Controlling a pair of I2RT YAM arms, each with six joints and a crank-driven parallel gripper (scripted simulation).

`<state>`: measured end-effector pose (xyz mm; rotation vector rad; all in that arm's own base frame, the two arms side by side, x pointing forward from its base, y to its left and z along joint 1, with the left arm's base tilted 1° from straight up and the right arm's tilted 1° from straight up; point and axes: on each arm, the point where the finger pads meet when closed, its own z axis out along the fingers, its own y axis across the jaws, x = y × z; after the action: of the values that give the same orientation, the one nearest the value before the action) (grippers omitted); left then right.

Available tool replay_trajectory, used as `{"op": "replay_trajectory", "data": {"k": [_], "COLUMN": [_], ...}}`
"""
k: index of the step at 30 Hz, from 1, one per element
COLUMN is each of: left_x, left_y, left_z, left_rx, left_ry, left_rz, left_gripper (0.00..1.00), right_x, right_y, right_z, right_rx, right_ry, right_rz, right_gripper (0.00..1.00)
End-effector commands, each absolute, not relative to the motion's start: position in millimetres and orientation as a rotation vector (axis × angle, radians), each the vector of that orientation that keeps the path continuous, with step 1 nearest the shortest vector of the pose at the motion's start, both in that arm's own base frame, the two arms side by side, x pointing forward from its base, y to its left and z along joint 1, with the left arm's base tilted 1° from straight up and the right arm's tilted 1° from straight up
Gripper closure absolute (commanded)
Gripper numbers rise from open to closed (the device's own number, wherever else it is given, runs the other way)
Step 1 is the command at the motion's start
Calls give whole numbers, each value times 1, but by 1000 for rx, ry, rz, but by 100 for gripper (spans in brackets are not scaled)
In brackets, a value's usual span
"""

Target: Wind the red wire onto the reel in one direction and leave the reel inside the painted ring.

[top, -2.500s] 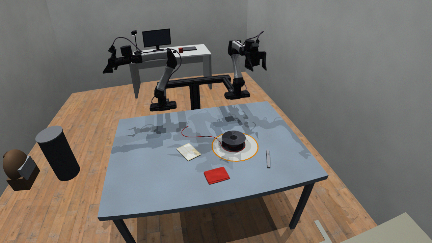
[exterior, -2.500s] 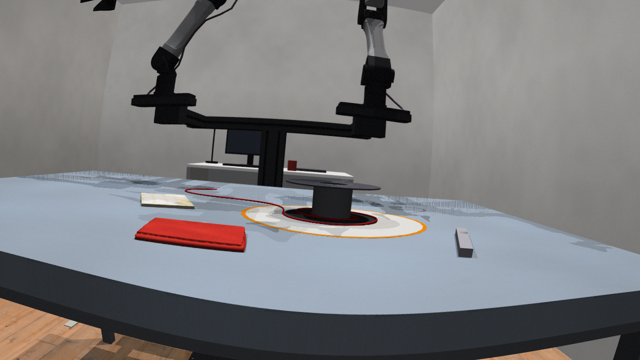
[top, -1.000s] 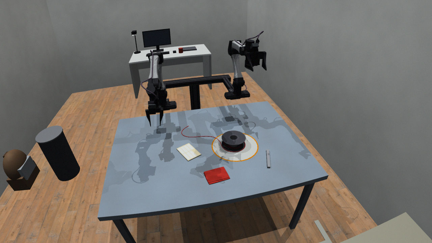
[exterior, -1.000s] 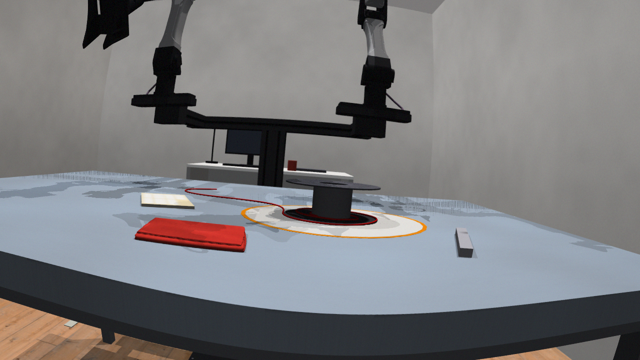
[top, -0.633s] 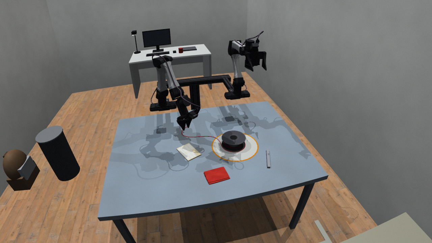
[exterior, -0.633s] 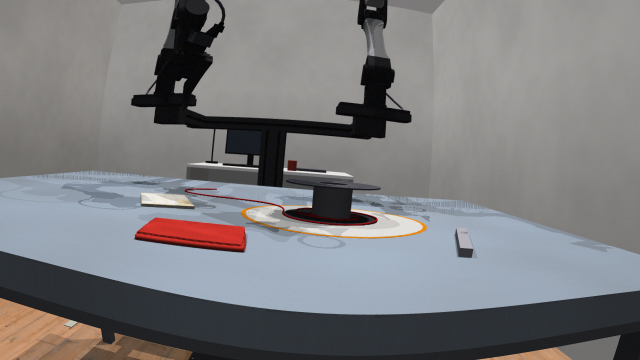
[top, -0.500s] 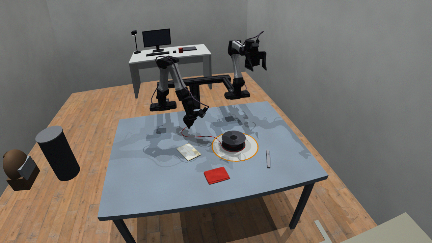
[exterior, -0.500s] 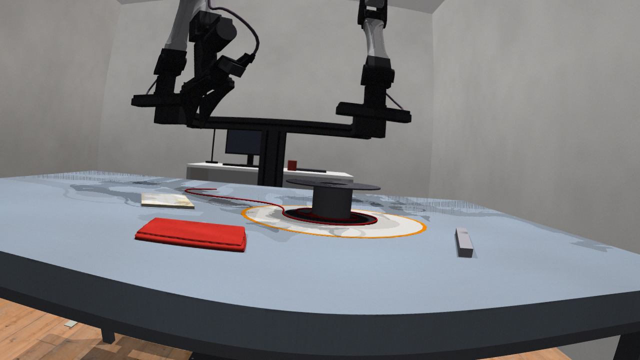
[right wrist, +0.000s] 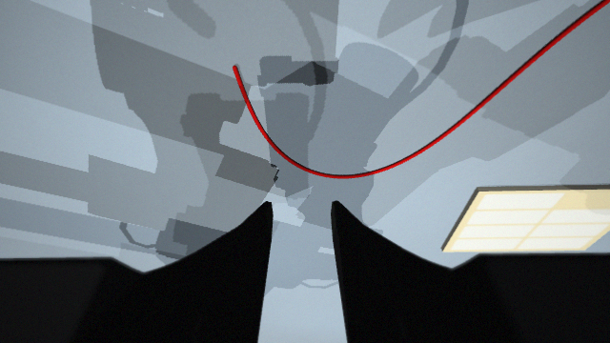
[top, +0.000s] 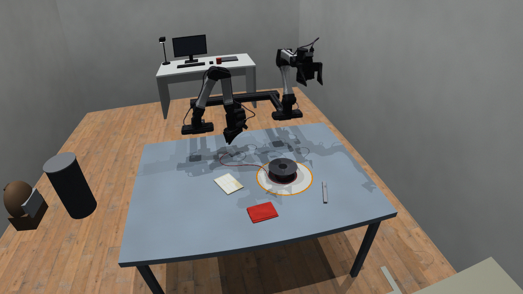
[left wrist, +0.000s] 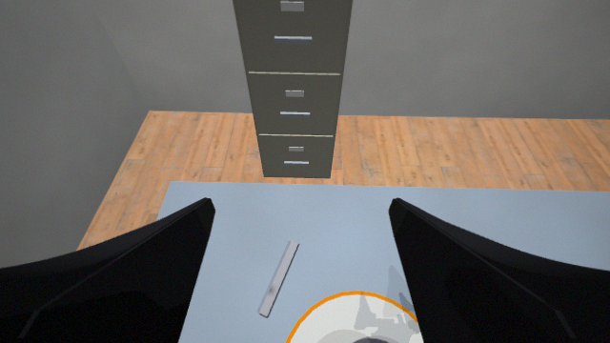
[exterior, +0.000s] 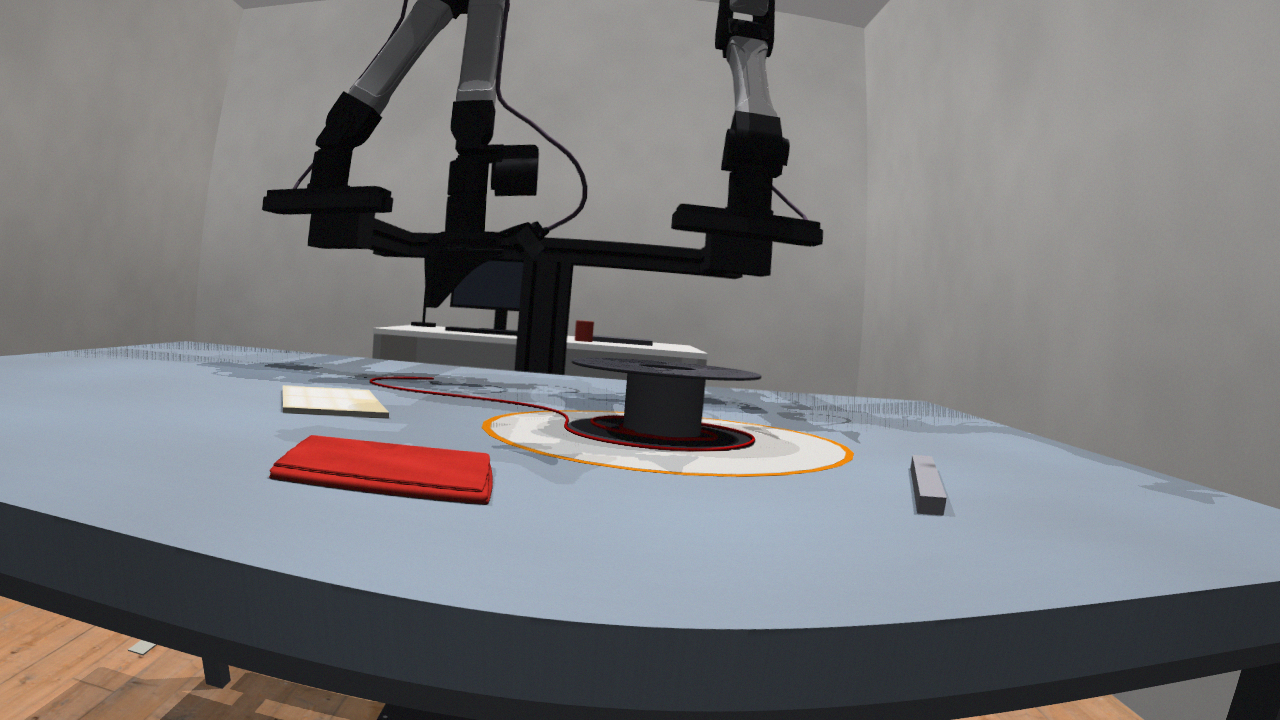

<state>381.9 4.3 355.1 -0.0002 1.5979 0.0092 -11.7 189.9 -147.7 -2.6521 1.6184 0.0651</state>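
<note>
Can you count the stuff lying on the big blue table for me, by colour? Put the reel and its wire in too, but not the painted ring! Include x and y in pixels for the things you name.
Red: 2 (wire [top: 241, 165] [exterior: 465, 396] [right wrist: 340, 176], folded cloth [top: 262, 212] [exterior: 383, 469])
Dark grey: 1 (reel [top: 282, 166] [exterior: 664, 404])
Light grey: 1 (bar [top: 324, 192] [exterior: 928, 484] [left wrist: 279, 279])
Cream: 1 (flat panel [top: 228, 183] [exterior: 332, 400] [right wrist: 534, 220])
Total: 5
</note>
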Motion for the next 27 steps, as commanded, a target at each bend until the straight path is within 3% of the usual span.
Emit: {"op": "replay_trajectory", "data": {"k": [1, 27], "left_x": [382, 382], "left_y": [0, 0], "left_z": [360, 360], "left_rx": [0, 0], "left_ry": [1571, 1571], "left_rz": [0, 0], "left_gripper": [0, 0], "right_x": [-34, -44], "right_y": [177, 165], "right_z": [-155, -172], "right_rx": [-2775, -2845], "right_ry": [1433, 1341], "right_rz": [14, -19], "right_gripper": [69, 70]}}
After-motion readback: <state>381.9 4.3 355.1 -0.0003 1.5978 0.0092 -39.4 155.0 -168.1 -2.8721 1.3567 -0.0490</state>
